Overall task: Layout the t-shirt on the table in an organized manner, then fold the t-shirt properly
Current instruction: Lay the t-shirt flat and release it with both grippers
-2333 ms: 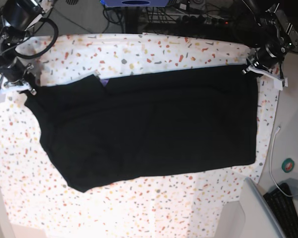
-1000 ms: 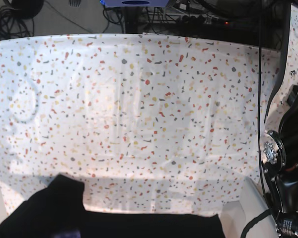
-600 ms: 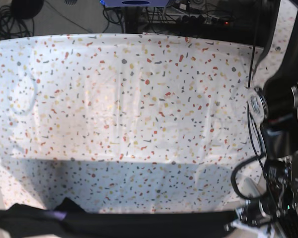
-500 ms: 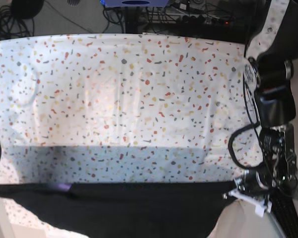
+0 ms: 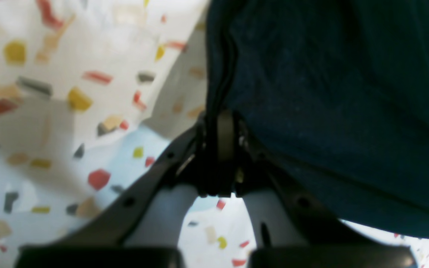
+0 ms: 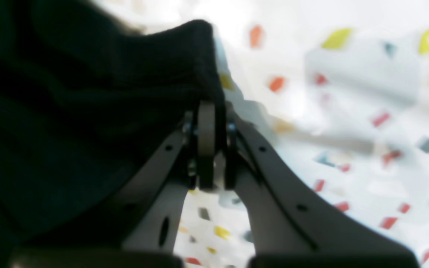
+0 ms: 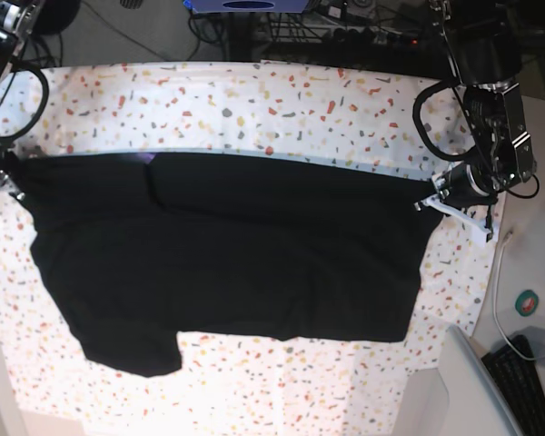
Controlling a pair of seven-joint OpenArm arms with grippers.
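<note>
Right gripper (image 6: 207, 149) at base view's left edge: fingers (image 6: 206, 141) pinched tight on a corner of the black t-shirt (image 7: 227, 254).

T-shirt lies stretched between the two arms on the speckled bench (image 7: 254, 100). Top edge taut and fairly straight; one sleeve lies at lower left. The lower hem touches the cloth.

Left gripper (image 5: 220, 149) at the right: fingers (image 5: 225, 134) clamped on the opposite corner, fabric bunched at the grip.

Judgement: still the layout stage. Shirt spread and set down; release, smoothing and every fold remain.
</note>
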